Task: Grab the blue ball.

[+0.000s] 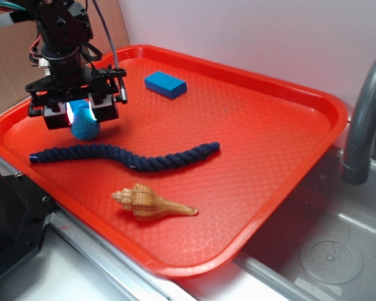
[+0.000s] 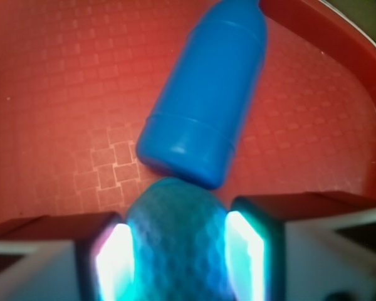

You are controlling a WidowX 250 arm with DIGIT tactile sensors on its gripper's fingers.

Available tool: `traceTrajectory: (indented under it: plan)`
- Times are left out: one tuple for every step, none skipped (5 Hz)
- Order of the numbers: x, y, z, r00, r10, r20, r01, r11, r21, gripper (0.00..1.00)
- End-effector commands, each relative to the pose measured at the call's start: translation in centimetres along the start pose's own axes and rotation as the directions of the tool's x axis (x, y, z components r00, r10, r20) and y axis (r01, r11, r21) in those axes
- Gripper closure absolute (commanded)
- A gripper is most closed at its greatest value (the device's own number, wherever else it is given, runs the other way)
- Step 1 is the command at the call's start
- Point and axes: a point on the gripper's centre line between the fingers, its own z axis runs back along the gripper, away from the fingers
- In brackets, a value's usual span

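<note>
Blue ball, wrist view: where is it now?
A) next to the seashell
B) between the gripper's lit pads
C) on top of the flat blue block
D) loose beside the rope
B: the blue ball sits between the gripper pads, just below the blue bottle-shaped cylinder.

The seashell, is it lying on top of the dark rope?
No, the seashell lies on the tray's bare surface, nearer the front edge than the rope and apart from it.

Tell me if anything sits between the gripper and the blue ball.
Nothing visible does. The ball already sits between the fingers of the gripper, with both lit pads at its sides. The blue bottle lies just beyond it, seemingly touching its far side, not in the way.
</note>
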Motion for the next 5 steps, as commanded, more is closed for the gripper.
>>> traceTrajectory:
  plan:
    - [0.2, -0.2, 0.6, 1.0, -0.003, 0.0, 0.003, 1.0, -0.011, 1.0]
    - [0.0, -1.0, 3.1, 0.999, -0.043, -0.014, 0.042, 0.999, -0.031, 1.0]
    - [-0.3, -2.4, 7.6, 0.978, -0.203, -0.037, 0.198, 0.974, -0.11, 1.0]
    - [-0.3, -3.7, 12.3, 0.918, -0.386, -0.087, 0.368, 0.914, -0.173, 1.0]
    - [0.3, -4.2, 16.3, 0.883, -0.459, -0.094, 0.426, 0.87, -0.248, 1.0]
